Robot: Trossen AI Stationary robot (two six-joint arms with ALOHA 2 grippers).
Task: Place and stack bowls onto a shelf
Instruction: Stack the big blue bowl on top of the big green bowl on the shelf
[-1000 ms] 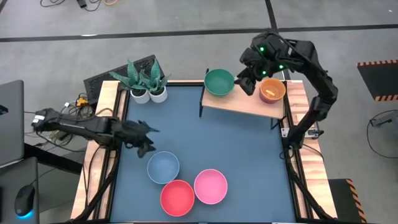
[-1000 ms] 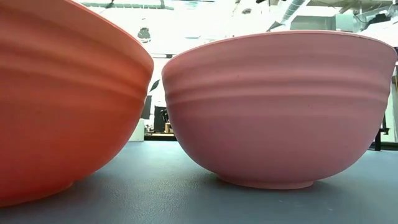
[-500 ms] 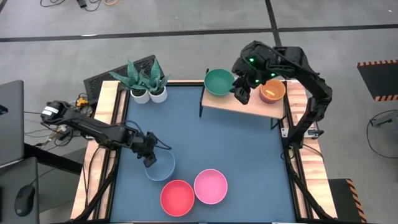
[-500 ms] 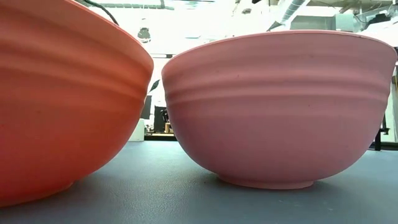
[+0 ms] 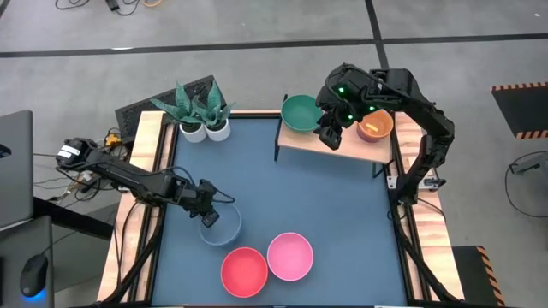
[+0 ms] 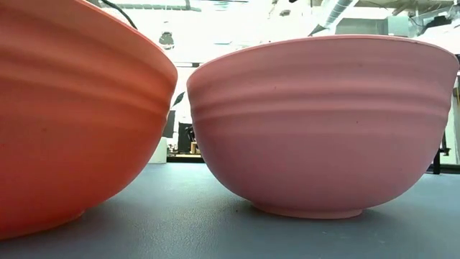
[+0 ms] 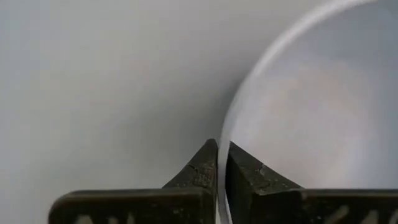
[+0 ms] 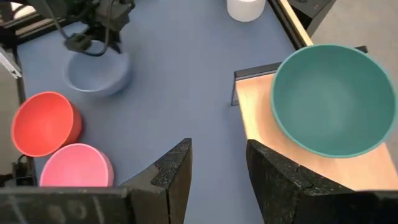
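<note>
A blue bowl (image 5: 224,231) (image 8: 99,73) stands on the dark table near its left side, and my left gripper (image 5: 208,218) (image 7: 222,155) is shut on its rim. Nearer the front edge a red bowl (image 5: 244,271) and a pink bowl (image 5: 290,255) stand side by side. The shelf (image 5: 342,147) at the far right carries a green bowl (image 5: 301,113) (image 8: 329,99) and an orange bowl (image 5: 377,127). My right gripper (image 5: 330,133) (image 8: 217,155) hangs open above the shelf between those two bowls, with nothing between its fingers. My left gripper pinches the blue bowl's rim (image 7: 225,134) on the side toward the table's left edge, one finger inside the bowl and one outside. The fingers slant down from the left, across the rim. The bowl stands upright with its base on the table.
Two white pots with green plants (image 5: 205,127) stand at the table's far left corner. Wooden rails (image 5: 154,154) run along the table's sides. In the low view the red bowl (image 6: 72,115) and the pink bowl (image 6: 323,122) block most of the sight.
My left gripper has come down and toward the near edge onto the blue bowl, tipping its fingers downward, and has closed on the rim. My right gripper has drifted a little toward the near edge, staying between the two shelf bowls.
</note>
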